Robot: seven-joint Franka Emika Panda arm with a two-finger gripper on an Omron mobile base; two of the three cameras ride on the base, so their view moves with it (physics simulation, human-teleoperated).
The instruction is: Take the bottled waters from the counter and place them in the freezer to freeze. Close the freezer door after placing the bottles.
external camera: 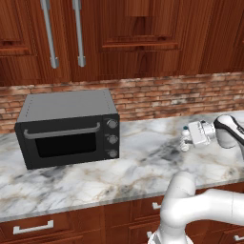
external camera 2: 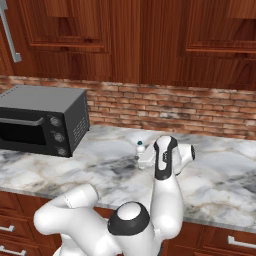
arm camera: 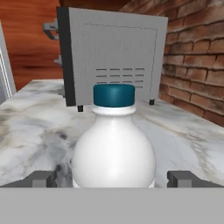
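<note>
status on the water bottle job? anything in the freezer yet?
Nothing looks done yet: the white bottle stands upright on the marble counter, past the toaster oven. In hand: the open pincer is level with the bottle, one fingertip on each side, not closed on it. Left: grasp it, carry it to the freezer, do the same for the second bottle, shut the door.

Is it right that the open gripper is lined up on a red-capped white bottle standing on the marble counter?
Not quite: the cap is blue, as the hand view shows. The rest holds: the bottle stands on the counter, between the open gripper fingertips.
</note>
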